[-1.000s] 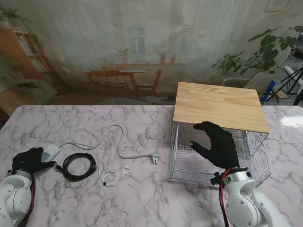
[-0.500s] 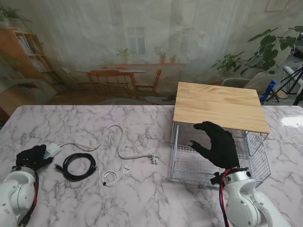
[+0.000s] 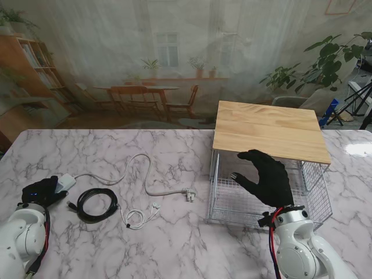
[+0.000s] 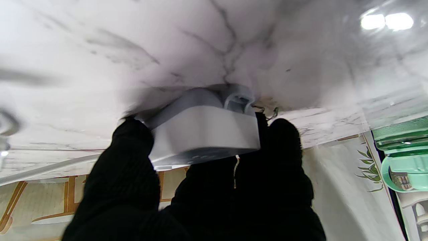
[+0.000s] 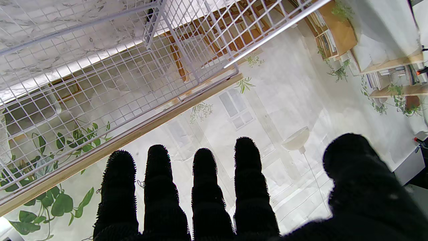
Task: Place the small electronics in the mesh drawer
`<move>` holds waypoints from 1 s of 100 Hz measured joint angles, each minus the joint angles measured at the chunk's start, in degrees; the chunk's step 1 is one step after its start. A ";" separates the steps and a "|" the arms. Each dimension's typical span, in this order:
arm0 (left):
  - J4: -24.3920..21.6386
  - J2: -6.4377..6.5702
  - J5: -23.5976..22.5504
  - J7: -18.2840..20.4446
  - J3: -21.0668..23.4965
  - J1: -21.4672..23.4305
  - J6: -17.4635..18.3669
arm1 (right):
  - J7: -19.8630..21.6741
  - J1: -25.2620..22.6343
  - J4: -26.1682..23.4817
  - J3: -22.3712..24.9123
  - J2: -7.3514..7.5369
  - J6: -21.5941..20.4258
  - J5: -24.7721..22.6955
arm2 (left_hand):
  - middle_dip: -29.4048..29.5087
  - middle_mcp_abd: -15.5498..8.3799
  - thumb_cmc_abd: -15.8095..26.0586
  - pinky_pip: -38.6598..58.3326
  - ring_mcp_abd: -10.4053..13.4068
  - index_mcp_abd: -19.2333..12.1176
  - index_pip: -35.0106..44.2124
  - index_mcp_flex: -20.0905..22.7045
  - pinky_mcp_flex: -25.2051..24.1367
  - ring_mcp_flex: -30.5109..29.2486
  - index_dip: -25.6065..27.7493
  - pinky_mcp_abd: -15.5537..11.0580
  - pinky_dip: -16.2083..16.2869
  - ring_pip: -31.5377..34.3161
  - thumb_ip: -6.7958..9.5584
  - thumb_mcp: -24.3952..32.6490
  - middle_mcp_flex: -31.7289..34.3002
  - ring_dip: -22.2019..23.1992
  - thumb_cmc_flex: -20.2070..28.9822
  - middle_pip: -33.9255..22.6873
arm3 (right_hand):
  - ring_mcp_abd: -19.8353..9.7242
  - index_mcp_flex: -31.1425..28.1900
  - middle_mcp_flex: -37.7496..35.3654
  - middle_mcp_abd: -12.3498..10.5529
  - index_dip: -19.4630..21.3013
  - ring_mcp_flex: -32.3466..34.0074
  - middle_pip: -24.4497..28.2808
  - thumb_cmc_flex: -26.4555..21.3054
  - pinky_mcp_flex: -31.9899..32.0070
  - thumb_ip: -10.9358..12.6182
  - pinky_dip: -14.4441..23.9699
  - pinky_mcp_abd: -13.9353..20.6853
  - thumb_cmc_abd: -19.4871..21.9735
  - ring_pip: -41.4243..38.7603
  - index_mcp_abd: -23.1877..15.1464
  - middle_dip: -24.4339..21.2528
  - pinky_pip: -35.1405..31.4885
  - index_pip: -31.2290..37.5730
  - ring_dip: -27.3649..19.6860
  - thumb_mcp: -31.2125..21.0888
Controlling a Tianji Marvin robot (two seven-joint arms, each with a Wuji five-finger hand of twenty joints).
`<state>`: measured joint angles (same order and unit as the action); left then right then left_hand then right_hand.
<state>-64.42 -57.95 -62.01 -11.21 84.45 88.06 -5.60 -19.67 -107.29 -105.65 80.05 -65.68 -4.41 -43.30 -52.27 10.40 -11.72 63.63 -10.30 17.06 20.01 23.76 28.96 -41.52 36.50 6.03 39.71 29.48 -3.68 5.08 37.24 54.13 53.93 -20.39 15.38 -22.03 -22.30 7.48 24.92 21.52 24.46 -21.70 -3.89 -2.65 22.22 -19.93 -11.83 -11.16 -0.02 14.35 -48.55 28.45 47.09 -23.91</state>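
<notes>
At the far left of the marble table (image 3: pixel 174 244), a smooth, rounded white charger (image 4: pixel 204 130) is gripped by the black knitted left hand (image 3: pixel 39 190), while the right hand (image 3: pixel 268 177) is held spread and empty over the wire mesh drawer (image 3: pixel 232 200).

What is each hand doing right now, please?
Left hand: shut on the white charger block.
Right hand: open, fingers spread over the mesh drawer, holding nothing.

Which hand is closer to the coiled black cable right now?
Left. The left hand, holding the white charger, is just beside the black cable; the right hand is over the mesh drawer.
</notes>
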 measured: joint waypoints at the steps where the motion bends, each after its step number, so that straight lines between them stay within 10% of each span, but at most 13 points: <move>1: 0.12 0.01 0.03 -0.12 -0.09 -0.09 -0.03 | 0.00 0.00 0.00 0.00 0.00 0.01 0.00 | -0.04 -0.01 0.00 0.00 0.00 0.00 0.05 0.00 0.03 -0.06 0.05 0.00 0.00 0.00 -0.03 -0.02 0.11 0.35 0.00 0.00 | 0.00 0.00 0.00 0.02 0.00 0.00 0.00 -0.05 0.00 0.00 0.00 0.00 0.00 0.00 0.00 0.00 0.00 0.00 0.00 0.00; 6: 0.81 0.02 0.28 -0.98 -0.49 -0.51 -0.06 | 0.00 0.02 0.00 -0.02 0.00 0.04 0.00 | -1.42 -0.51 0.00 0.65 0.00 -0.01 0.85 0.00 0.37 -0.63 0.74 0.00 0.00 0.00 -2.00 -0.04 0.95 1.82 0.00 0.50 | 0.04 0.00 0.00 0.28 0.00 0.00 0.00 -1.25 0.01 0.00 0.00 0.00 0.00 0.00 0.00 0.00 0.07 0.00 -0.01 0.26; 55: -1.01 -0.98 -3.95 -3.27 5.59 2.60 6.52 | -0.04 0.10 0.00 -0.07 -0.03 0.37 0.43 | -6.43 -0.91 -11.18 2.17 -1.44 -1.37 9.91 0.21 1.26 -1.38 5.14 0.61 0.00 -0.73 -1.56 3.06 5.70 3.35 2.57 3.97 | 0.64 0.00 0.01 0.40 0.00 0.00 0.00 -1.53 0.02 0.01 0.02 -0.01 0.00 0.00 0.00 0.00 0.18 0.00 -0.21 0.45; 100: -5.84 -0.64 -5.43 -3.26 11.25 2.68 14.19 | -0.03 0.18 0.06 0.02 -0.04 0.22 0.59 | -7.12 -1.16 -12.93 3.60 -1.64 -1.95 10.96 0.86 2.07 -1.91 5.57 0.72 0.08 -0.76 -1.56 3.05 6.35 3.70 3.08 4.00 | 0.64 0.00 0.02 0.41 0.00 0.00 0.00 -1.53 0.02 0.01 0.05 -0.01 0.00 0.00 0.00 0.00 0.29 0.00 -0.66 0.45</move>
<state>-70.26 -58.59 -67.45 -14.48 95.70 90.75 8.59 -19.70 -107.11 -105.59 80.07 -65.72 -4.19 -42.71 -59.39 9.24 -24.65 67.22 -11.94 15.10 30.98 24.63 31.03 -43.43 42.07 6.76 39.79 28.72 -5.24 8.14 43.59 57.83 57.01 -16.40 16.02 -22.02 -22.29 7.89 24.92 21.52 24.46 -23.23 -3.87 -2.65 22.27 -19.94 -11.83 -11.16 -0.02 14.35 -48.26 28.45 46.42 -23.46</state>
